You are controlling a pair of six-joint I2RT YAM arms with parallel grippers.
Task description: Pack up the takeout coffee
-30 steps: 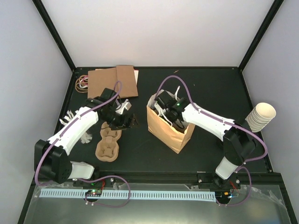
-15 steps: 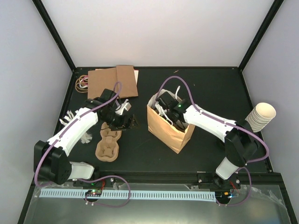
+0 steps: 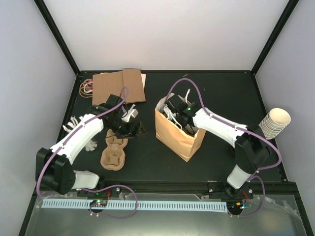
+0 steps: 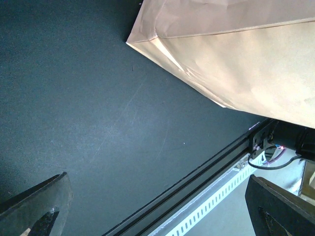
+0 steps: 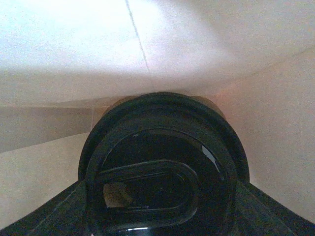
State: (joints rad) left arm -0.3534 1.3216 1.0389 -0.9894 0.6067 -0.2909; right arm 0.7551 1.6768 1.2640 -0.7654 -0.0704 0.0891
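A takeout coffee [image 5: 162, 162] with a round black lid fills the right wrist view, with pale bag walls around it. My right gripper [image 5: 162, 206] is shut on it, a dark finger on each side of the lid. From above, that gripper [image 3: 178, 120] reaches down into the mouth of the upright brown paper bag [image 3: 179, 140], and the cup is hidden there. My left gripper [image 3: 134, 129] hovers open and empty over the dark table, between the bag and the brown pulp cup tray [image 3: 113, 151]. Its wrist view shows the bag's side [image 4: 236, 54] and wide-apart fingers [image 4: 39, 206].
A stack of cream lidless paper cups [image 3: 274, 123] stands at the right edge. Flat brown bags [image 3: 119, 86] lie at the back left beside rubber bands [image 3: 87, 87]. White items [image 3: 74, 124] lie under the left arm. The table's front rail [image 4: 197, 172] runs near the left gripper.
The right wrist has shifted slightly toward the back inside the bag mouth, still gripping the cup. The left arm has barely moved.
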